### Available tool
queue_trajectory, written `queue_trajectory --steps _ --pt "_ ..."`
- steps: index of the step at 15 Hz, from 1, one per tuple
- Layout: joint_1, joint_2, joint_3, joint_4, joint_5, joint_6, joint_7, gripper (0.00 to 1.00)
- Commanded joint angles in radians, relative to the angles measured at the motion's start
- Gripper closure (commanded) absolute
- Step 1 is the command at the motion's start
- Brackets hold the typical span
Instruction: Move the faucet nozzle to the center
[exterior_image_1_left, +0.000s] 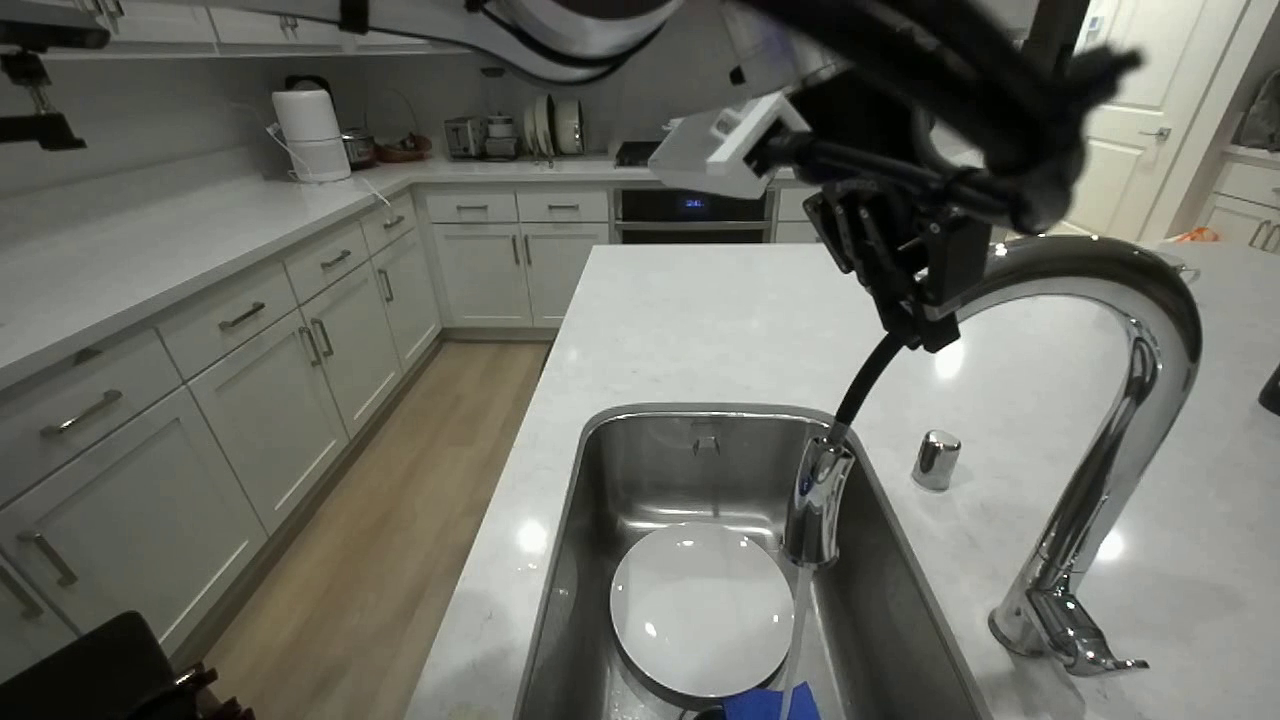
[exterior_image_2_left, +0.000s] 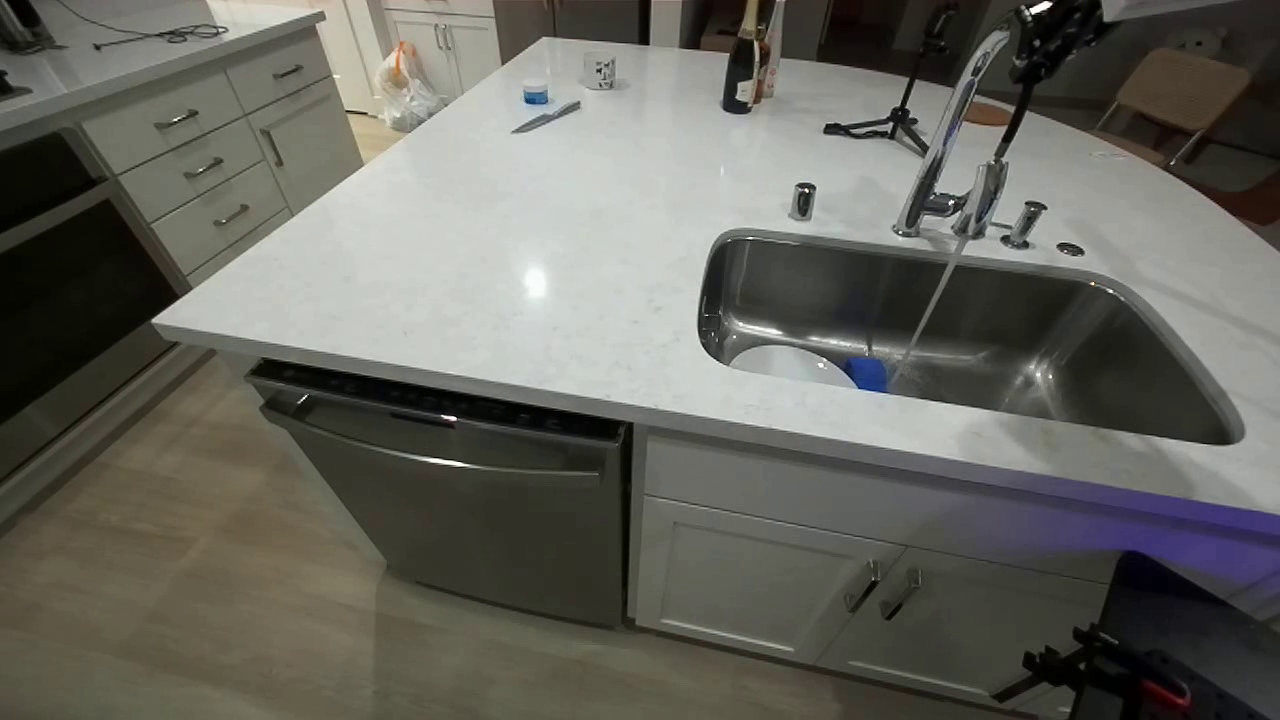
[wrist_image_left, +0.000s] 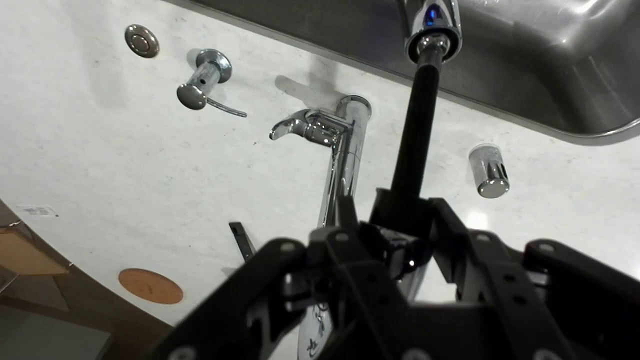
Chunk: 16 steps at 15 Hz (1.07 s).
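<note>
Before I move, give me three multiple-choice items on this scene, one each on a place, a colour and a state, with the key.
1. Where does the white plate lie?
A on the countertop
B inside the sink
C on the stovetop

2. What colour is most of the hose above the faucet nozzle?
A red
B yellow
C black

3. What state is the faucet nozzle in?
A hanging apart from the chrome gooseneck spout, a water stream falling from it
B docked in the spout, dry
C lying on the countertop, dry

Key:
1 B, both exterior views show it below the sink's rim.
2 C, the wrist view shows a long dark length of it.
3 A, both exterior views show the stream and the hose leading up from the nozzle.
</note>
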Motion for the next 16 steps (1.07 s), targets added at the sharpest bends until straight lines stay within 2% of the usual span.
queue_trajectory --steps 1,9,10,11,12,15,16 --pt "0.021 0.027 0.032 -0.025 0.031 0.039 0.011 0.86" --pt "0.021 0.037 0.042 -0.016 0.029 0.040 0.053 0.84" --pt "0.021 0.038 0.042 -0.014 0.028 0.039 0.055 0.36" --pt "0.022 0.039 0.041 -0.013 0.025 0.039 0.057 0.35" --pt "0.021 0.044 0.048 -0.013 0.026 0.037 0.050 0.30" --pt "0.018 0.076 0.071 -0.005 0.024 0.032 0.049 0.06" --pt "0.019 0.087 0.077 -0.002 0.023 0.029 0.048 0.01"
